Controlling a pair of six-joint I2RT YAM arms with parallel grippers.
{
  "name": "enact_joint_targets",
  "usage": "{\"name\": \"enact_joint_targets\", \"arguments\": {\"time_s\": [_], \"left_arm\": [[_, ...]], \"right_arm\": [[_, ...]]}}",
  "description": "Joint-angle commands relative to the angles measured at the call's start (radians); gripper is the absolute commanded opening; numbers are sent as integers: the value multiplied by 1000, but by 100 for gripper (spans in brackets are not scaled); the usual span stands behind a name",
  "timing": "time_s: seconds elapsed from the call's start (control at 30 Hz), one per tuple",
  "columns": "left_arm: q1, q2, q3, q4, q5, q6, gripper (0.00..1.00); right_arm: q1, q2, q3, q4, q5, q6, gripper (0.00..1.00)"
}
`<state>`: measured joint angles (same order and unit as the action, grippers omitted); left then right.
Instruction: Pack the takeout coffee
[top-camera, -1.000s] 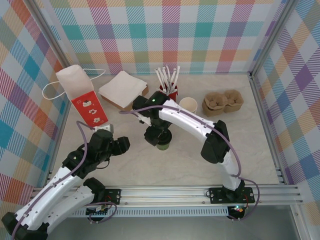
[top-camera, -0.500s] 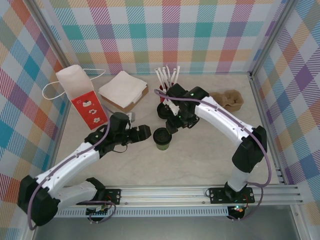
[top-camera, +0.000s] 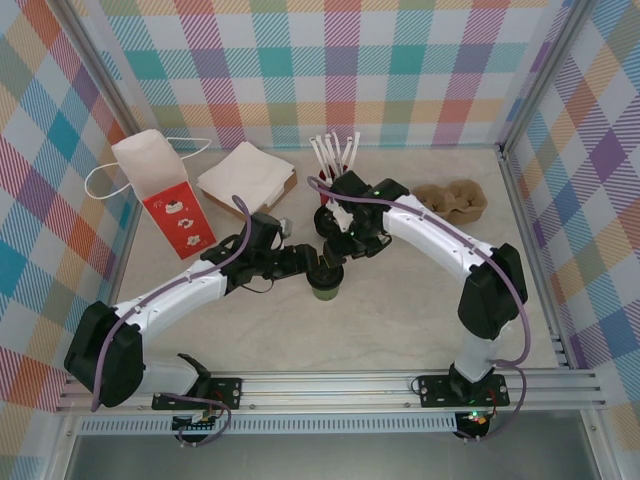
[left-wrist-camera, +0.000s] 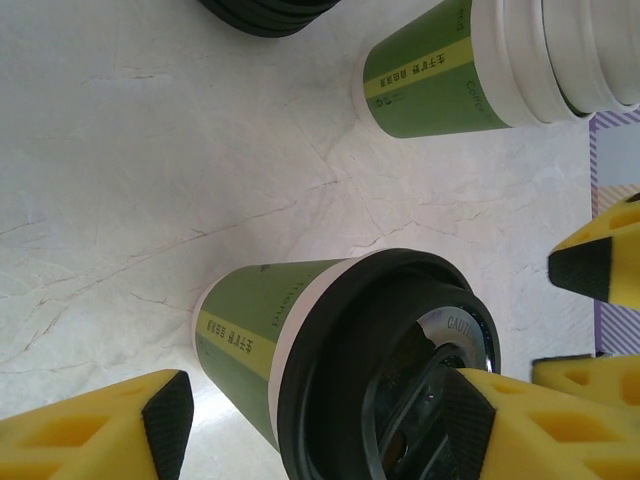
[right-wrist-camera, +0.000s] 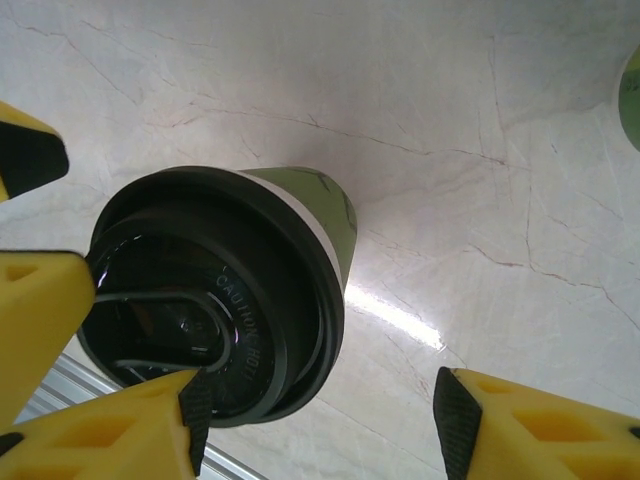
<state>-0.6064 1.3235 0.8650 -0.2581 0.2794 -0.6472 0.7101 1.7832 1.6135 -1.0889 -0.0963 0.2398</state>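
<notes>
1. A lidded green cup stands upright near the middle of the surface, its long axis vertical.
2. The left gripper is brought in level with the cup from the robot's left. Its jaws are held apart at the lid's edge, with 1 finger over the lid.
3. A sliver of bare surface is seen between 1 finger and the cup wall, so no clamp is judged to be made. Contact on the other side, where the finger overlaps the lid, cannot be made out for certain.
4. The right gripper is held over the same cup with its jaws apart. The lid is seen toward 1 finger, not centred in the gap.
5. A second green cup, with cream-white rims, is seen just beyond the first and apart from it.
6. The coming move is judged to turn on 1 relation: the cup is not yet bracketed by the left gripper. The red-and-white bag lies on that arm's side, well apart from the cup, while the cardboard carrier lies to the right rear.
</notes>
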Motion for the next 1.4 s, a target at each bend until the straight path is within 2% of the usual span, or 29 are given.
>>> {"name": "enact_joint_targets", "arguments": {"time_s": [0.0, 0.3, 0.57, 0.97, 1.37], "left_arm": [[-3, 4, 10, 4, 5, -2, 68], [-2, 43, 11, -11, -2, 19, 61], [-3, 55, -5, -115, -38, 49, 56], [-3, 32, -54, -139, -49, 45, 56], [-3, 26, -79, -219, -62, 3, 50]], "right_arm": [[2, 19, -7, -2, -23, 16, 60], [2, 56, -9, -34, -14, 13, 51], [2, 78, -15, -62, -13, 6, 50], [1, 126, -53, -81, -28, 4, 45], [1, 147, -50, -113, -37, -4, 45]]}}
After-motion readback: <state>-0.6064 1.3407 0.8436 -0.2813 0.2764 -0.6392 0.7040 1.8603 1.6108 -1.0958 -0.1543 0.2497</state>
